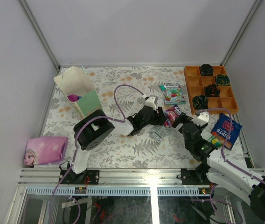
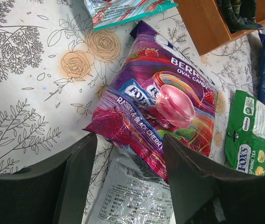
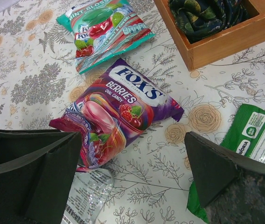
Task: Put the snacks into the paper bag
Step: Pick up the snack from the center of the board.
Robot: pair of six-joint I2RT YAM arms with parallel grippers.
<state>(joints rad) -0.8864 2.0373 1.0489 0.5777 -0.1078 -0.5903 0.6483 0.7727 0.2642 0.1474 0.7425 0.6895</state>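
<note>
The paper bag [image 1: 79,88] stands upright at the far left with something magenta inside. A purple-magenta berry sweets packet [image 2: 165,102] lies mid-table, partly over a silver wrapper [image 2: 132,196]. My left gripper [image 2: 130,154] is open, its fingers either side of that packet's near end and close against it. My right gripper [image 3: 132,154] is wide open just right of the same packet [image 3: 118,116], over bare cloth. A green packet [image 3: 258,135] lies by its right finger. The green-red sweets bag [image 1: 173,93] lies farther back, and the blue crisp bag [image 1: 226,130] at the right.
An orange compartment tray [image 1: 212,88] with dark round objects sits at the back right, close to the packets. A flat pink cartoon-girl item [image 1: 46,150] lies at the near left. White walls close in three sides of the floral tablecloth.
</note>
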